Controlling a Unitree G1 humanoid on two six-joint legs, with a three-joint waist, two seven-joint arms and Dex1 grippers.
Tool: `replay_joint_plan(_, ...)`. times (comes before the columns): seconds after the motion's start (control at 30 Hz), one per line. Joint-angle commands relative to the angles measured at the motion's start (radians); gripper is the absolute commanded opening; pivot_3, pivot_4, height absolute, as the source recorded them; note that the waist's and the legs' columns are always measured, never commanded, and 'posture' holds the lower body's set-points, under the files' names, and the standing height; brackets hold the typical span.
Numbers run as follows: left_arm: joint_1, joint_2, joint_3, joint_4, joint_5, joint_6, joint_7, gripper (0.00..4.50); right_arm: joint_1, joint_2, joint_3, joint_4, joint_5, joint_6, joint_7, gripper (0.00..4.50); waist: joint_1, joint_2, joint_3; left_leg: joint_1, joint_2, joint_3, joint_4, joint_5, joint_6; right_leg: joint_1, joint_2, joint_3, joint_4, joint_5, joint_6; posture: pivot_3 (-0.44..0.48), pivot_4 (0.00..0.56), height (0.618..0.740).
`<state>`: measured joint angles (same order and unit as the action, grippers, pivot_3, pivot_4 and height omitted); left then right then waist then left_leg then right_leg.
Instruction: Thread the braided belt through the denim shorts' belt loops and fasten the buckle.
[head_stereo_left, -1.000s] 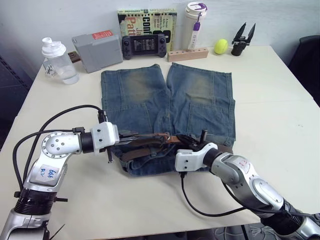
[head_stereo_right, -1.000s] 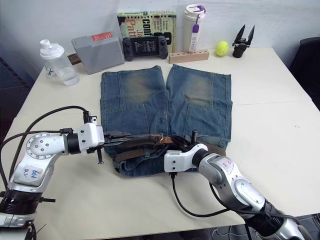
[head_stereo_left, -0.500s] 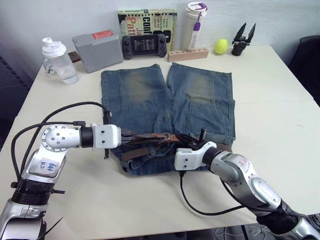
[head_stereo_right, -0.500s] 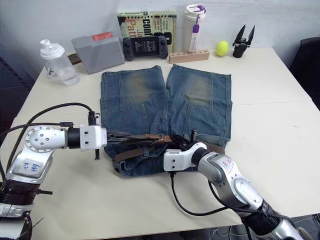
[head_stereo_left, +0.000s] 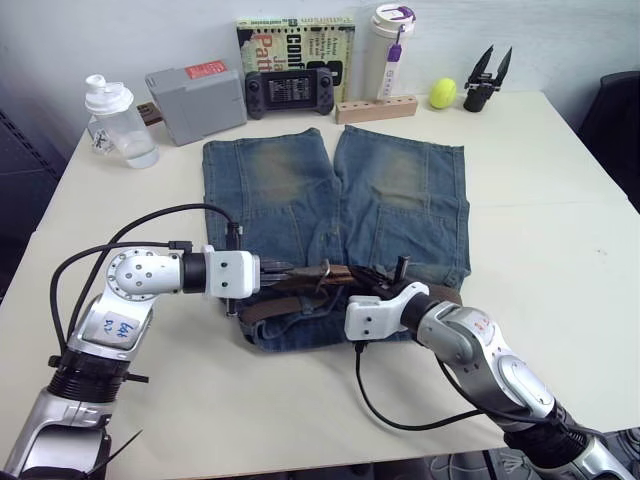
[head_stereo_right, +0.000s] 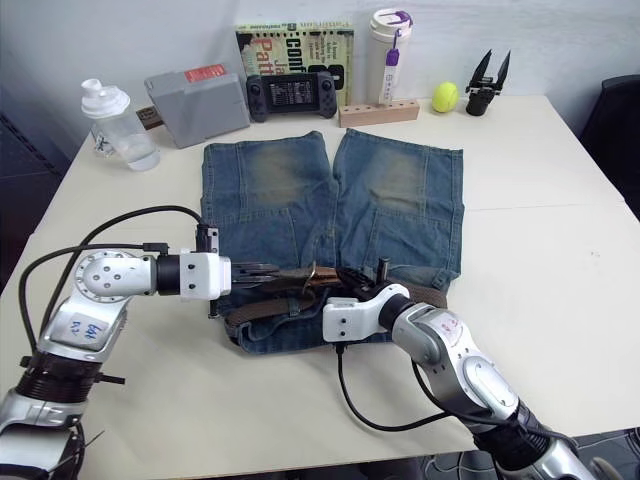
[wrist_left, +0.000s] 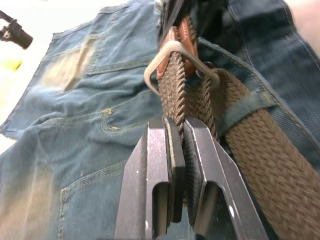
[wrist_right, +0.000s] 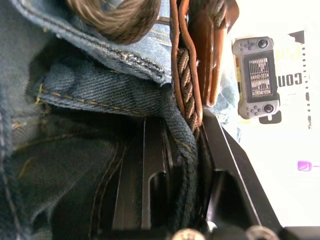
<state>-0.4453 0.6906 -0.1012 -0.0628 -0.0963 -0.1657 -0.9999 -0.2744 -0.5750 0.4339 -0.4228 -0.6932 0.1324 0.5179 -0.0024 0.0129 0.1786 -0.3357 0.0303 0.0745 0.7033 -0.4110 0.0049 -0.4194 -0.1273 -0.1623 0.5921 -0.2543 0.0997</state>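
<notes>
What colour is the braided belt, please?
Brown, with tan leather at the buckle; the braided belt shows best in the left wrist view.

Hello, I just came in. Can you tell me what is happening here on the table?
A two-armed robot is fastening a braided belt on denim shorts that lie flat on a table. The left end effector is shut on the woven belt just behind the silver buckle, at the waistband. The right end effector meets it from the other side and grips the waistband together with the belt's leather end. The belt already runs along the waistband, under at least one belt loop.
</notes>
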Motion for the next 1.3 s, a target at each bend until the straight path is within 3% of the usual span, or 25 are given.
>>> replay_joint_plan(0.03,-0.006,-0.077,-0.030,-0.015,0.007,0.011,0.062,0.00,0.001,0.023,-0.006,-0.031,0.007,-0.029,0.016,0.04,0.000,0.000,0.000,0.000,0.000,0.000,0.000,0.000,0.000,0.000,0.000,0.000,0.000,0.000,0.000,0.000,0.150,0.722)
replay_joint_plan(0.17,-0.013,-0.173,-0.076,-0.011,0.017,0.051,0.092,0.00,0.034,0.041,-0.018,-0.049,0.048,0.022,0.090,0.04,0.009,0.000,0.000,0.000,-0.001,0.000,0.001,0.000,0.001,0.000,0.000,0.000,0.000,0.000,0.000,0.000,0.150,0.722)
replay_joint_plan(0.3,-0.008,-0.207,-0.109,-0.021,0.003,0.080,0.061,0.00,0.052,0.063,-0.039,-0.063,0.074,0.076,0.143,0.04,0.003,-0.001,0.000,0.000,0.000,0.000,0.003,0.000,0.001,0.000,0.000,0.000,0.002,0.000,0.000,0.000,0.150,0.722)
replay_joint_plan(0.7,0.055,-0.074,-0.136,-0.041,0.010,0.122,-0.100,0.00,0.075,0.104,-0.071,-0.088,0.079,0.178,0.181,0.04,0.002,-0.001,-0.001,0.000,0.000,-0.001,0.003,0.000,0.001,0.000,0.000,0.000,0.002,0.000,0.000,0.000,0.150,0.722)
replay_joint_plan(1.0,0.004,-0.137,-0.133,-0.024,0.034,0.109,-0.018,0.00,0.074,0.058,-0.012,-0.095,0.089,0.075,0.234,0.04,0.005,-0.001,-0.001,0.000,-0.001,-0.001,0.003,0.000,0.001,0.001,0.000,0.000,0.002,0.000,0.000,0.000,0.150,0.722)
replay_joint_plan(1.3,-0.039,-0.192,-0.147,0.003,0.051,0.098,0.004,0.00,0.097,0.066,-0.023,-0.101,0.112,0.113,0.277,0.04,0.002,-0.001,-0.001,0.000,-0.001,-0.001,0.003,0.000,0.001,0.001,0.000,0.000,0.002,0.000,0.000,0.000,0.150,0.722)
